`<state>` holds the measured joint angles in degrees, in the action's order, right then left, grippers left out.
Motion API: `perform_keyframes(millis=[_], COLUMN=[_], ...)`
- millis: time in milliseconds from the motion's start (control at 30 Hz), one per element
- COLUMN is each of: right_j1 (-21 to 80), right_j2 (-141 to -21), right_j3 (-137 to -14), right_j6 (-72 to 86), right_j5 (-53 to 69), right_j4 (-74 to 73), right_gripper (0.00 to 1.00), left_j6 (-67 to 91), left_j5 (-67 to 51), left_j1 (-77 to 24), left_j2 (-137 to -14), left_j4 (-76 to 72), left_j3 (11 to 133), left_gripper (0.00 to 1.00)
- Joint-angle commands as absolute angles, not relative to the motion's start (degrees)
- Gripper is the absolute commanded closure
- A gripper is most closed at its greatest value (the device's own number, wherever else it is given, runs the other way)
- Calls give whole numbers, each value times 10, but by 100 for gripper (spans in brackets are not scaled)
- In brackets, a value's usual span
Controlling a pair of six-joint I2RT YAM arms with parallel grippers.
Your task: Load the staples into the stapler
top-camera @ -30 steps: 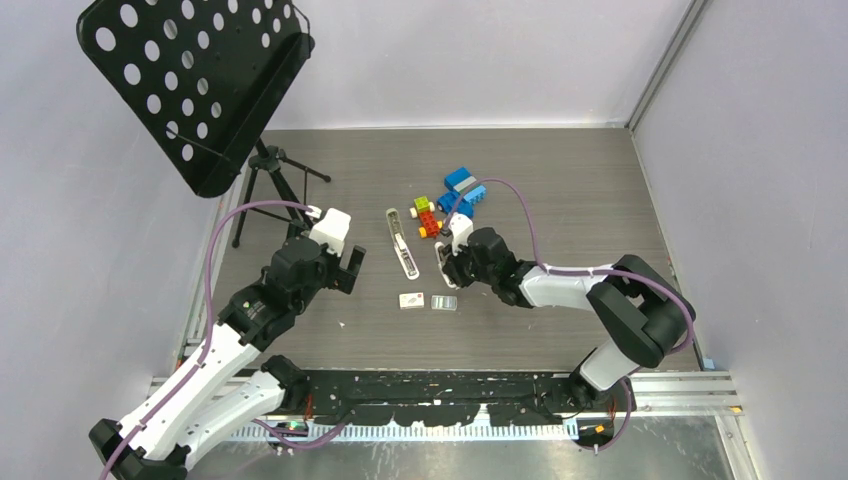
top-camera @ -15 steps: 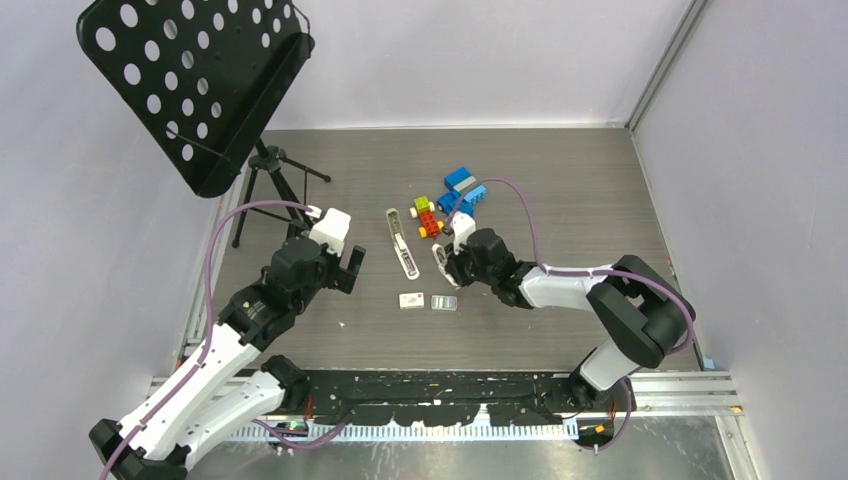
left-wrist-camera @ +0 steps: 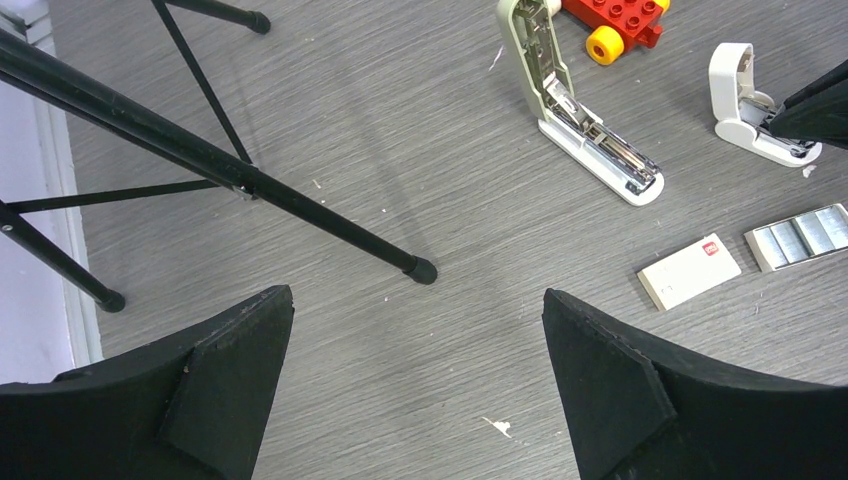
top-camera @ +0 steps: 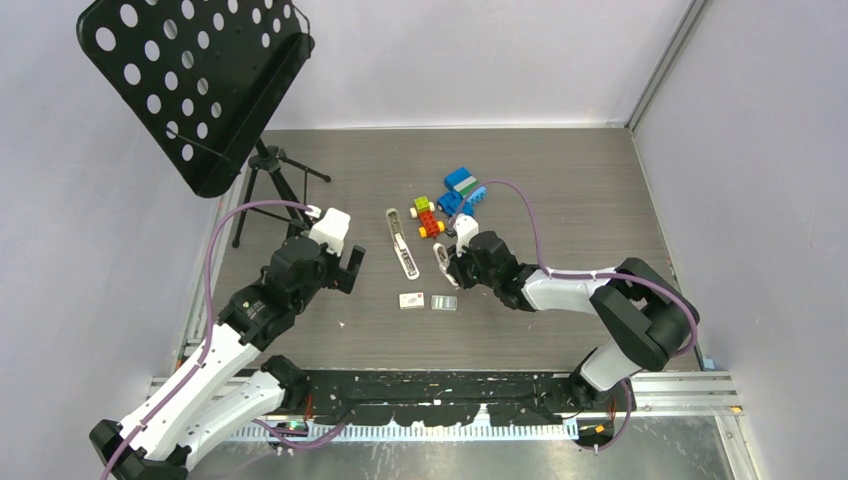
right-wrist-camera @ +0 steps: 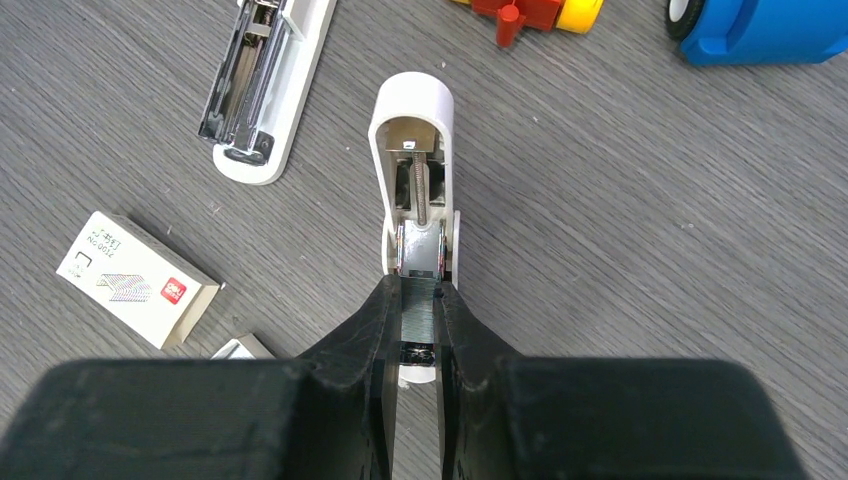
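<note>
So, the stapler [top-camera: 402, 243] lies opened out flat near the middle of the surface [top-camera: 560, 180], w/ its metal channel facing up. No end effector touches it. Just to the right of it is a smaller white stapler, opened up. The right end effector [right-wrist-camera: 415, 300] is clenched on a strip of staples, at the smaller stapler's channel.

The other staples [left-wrist-camera: 800, 235] lie as silvery strips in a small open tray, on the near side of the stapler and apart from it. A whitish box [left-wrist-camera: 690, 270] w/ a red mark lies just beside them on the left.

The left end effector [left-wrist-camera: 415, 297] is released, fingers wide apart and grasping nothing. It hangs above bare surface to the left of the stapler.

Behind the stapler is a cluster of toy blocks [top-camera: 448, 200] in red, yellow, green & blue; the red one is near the stapler's far end. A black music stand [top-camera: 190, 85] w/ round holes rises at the far left, and its tripod legs stand on the surface beside the left arm.

In the right wrist view the end effector covers the tray almost fully & only one corner shows. In the left wrist view the picture edge cuts off the tray's right end and most of the right end effector. The print on the box can be made out in the right wrist view.
</note>
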<state>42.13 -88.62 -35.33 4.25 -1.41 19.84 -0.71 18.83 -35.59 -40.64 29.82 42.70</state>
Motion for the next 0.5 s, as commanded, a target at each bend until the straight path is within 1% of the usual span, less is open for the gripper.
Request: perform_keyframes(millis=[0,33,200,467], right_j1=[419,419,419,419], right_j2=[-867,-868,-871,-879], right_j3=[-359,-360,-365,-374], right_j6=[40,41,41,44], right_j5=[-8,12,31,24], right_j4=[215,213,207,194], right_gripper=[88,88,88,86], left_j6=[-15,-15,-15,-15], left_j5=[178,178,177,174], left_j1=[-353,-353,-352,-352], left_j2=[-404,-404,-405,-406], left_j4=[277,277,277,277], left_j3=[431,431,431,431], left_gripper=[2,2,3,3])
